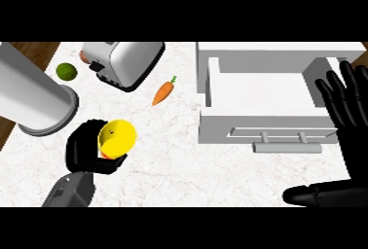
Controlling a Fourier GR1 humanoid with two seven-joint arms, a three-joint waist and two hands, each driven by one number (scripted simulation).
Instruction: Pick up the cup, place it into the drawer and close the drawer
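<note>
A yellow cup (117, 136) is in my left hand (87, 148), whose black fingers curl round it at the counter's left, a little above the marble top. The white drawer (262, 87) stands pulled open at the right, its inside bare and its bar handle (286, 144) facing me. My right hand (348, 126) rests open at the right edge beside the drawer, fingers pointing up and the thumb stretched out low.
A large grey metal cylinder (34, 97) lies at the far left. A white toaster (126, 61) sits at the back, a green lime (66, 71) left of it, and a carrot (164, 91) between toaster and drawer.
</note>
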